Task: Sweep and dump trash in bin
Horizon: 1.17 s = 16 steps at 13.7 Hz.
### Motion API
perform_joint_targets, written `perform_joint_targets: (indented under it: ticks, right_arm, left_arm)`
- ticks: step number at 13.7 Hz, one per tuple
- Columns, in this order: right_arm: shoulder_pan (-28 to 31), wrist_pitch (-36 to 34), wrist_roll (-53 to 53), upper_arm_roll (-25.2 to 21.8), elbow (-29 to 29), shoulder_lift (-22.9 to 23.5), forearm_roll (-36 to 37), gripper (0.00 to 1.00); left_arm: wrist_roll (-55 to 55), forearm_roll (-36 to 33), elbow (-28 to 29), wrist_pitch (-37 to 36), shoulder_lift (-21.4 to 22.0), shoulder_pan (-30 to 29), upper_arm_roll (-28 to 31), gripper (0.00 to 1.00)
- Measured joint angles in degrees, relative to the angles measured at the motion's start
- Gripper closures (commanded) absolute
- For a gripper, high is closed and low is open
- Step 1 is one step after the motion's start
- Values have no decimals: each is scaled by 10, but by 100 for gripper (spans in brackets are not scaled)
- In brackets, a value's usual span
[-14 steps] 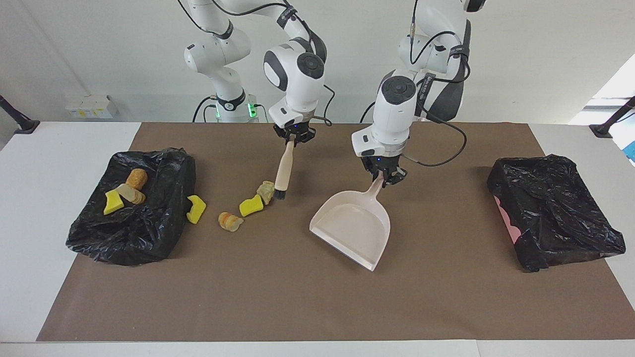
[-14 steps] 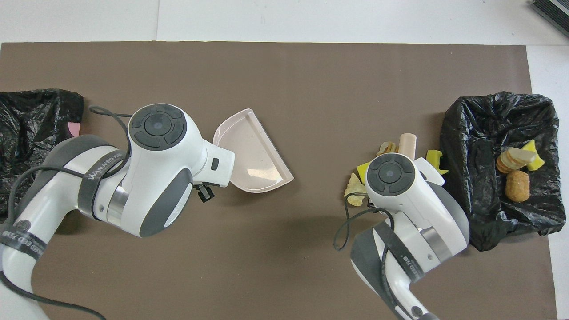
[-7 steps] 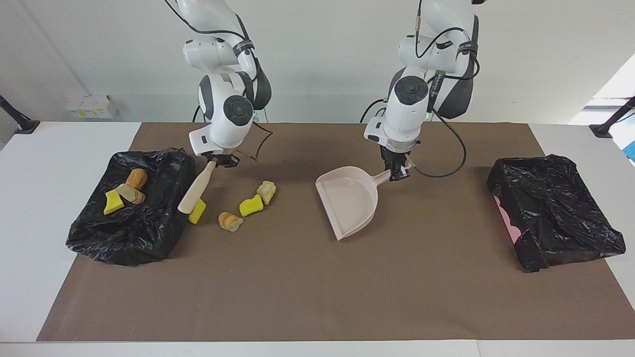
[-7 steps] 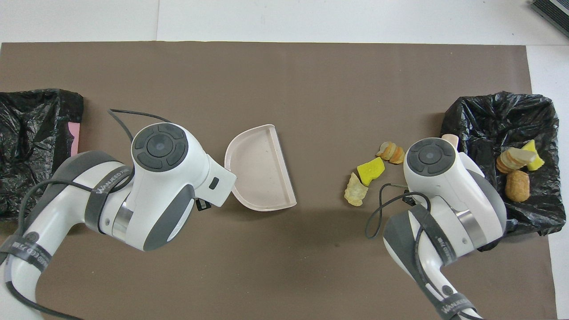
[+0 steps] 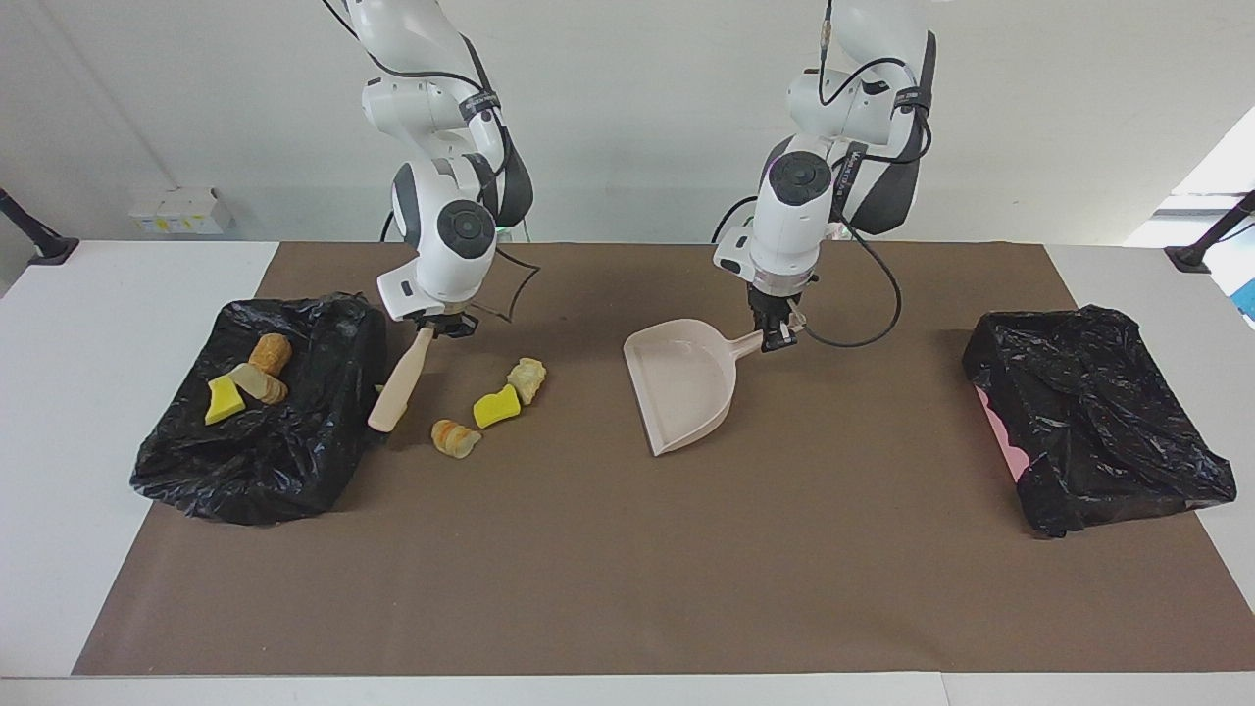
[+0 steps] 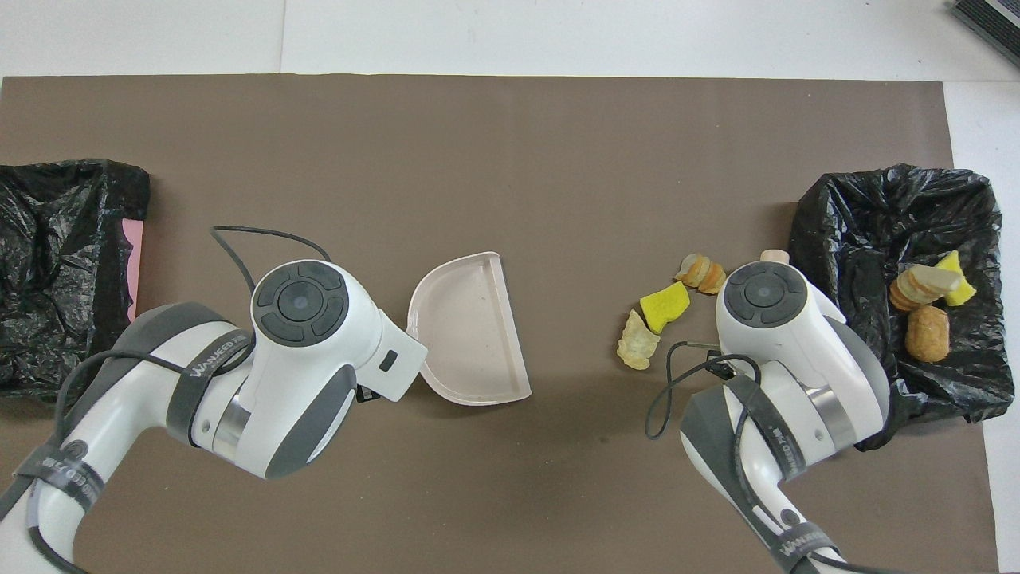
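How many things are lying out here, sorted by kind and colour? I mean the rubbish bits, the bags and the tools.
Counting only what is in view:
Yellow sponge pieces: 2
Beige or brown crusty lumps: 4
Black bags: 2
Brush: 1
Dustpan: 1
Total: 10

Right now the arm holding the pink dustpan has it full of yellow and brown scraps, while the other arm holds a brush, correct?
Not quite: the facing view shows the dustpan in the left gripper empty; three scraps lie on the mat beside it. The right gripper does hold the brush.
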<state>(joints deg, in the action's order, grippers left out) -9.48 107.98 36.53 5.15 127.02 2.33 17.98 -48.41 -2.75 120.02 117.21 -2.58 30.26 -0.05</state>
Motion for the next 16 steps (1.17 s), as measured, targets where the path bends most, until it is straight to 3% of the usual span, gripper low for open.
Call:
perform_joint_targets:
  ticks: [12, 16]
  right_arm:
    - [-128, 45, -105, 5, -13, 0, -163, 100]
    - [-198, 71, -112, 6, -25, 8, -220, 100]
  left_arm:
    - [0, 0, 36, 33, 7, 8, 1, 100]
    - [0, 0, 41, 36, 8, 8, 1, 100]
